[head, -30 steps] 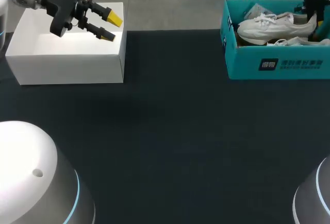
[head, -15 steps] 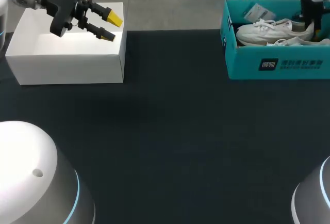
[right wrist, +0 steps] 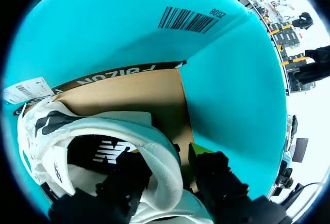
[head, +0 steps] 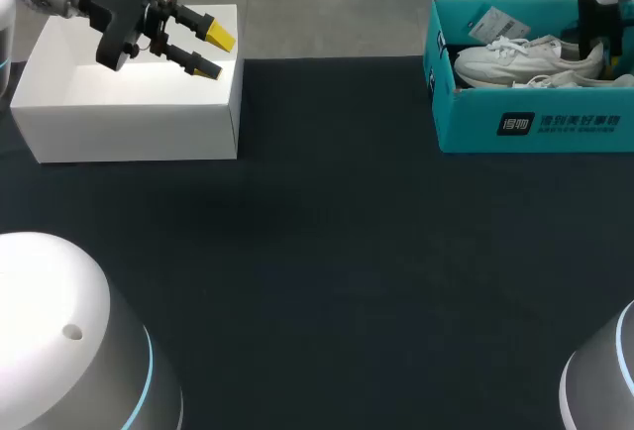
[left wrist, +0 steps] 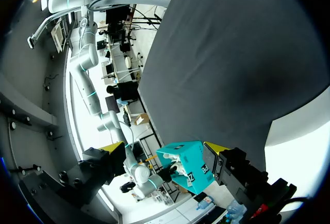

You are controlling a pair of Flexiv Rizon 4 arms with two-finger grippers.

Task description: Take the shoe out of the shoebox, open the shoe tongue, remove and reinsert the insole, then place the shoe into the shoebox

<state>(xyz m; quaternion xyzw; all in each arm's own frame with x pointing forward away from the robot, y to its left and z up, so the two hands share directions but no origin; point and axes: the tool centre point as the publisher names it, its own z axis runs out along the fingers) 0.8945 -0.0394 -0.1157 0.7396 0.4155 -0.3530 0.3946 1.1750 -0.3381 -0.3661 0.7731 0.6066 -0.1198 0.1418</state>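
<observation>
The right claw [right wrist: 164, 168] is clenched on the heel of the white shoe [head: 525, 57] — in its own wrist view 1 dark finger sits inside the shoe's opening and the other outside, with the padded heel collar pinched between the 2. In the head view this arm comes in at the upper right of the frame, its dark fingers reaching down into the teal shoebox [head: 535, 125], which stands at the upper right on the dark table [head: 327, 252]. The shoe sits low inside the shoebox, toe toward the box's left end and heel at the claw. A white paper tag [head: 492, 24] lies in the box behind the toe. A second pale shape with laces [head: 570, 80] shows just below the shoe against the front wall; whether it is another shoe I cannot tell. From the right wrist, the box's brown cardboard floor [right wrist: 139, 92] shows ahead of the shoe, with a barcode label [right wrist: 188, 20] on the teal wall beyond.

The left claw [head: 215, 53] is released — its 2 yellow-tipped fingers stand apart with nothing between them. It hangs over the white box [head: 129, 128] at the upper left of the frame, well apart from the shoebox.
</observation>
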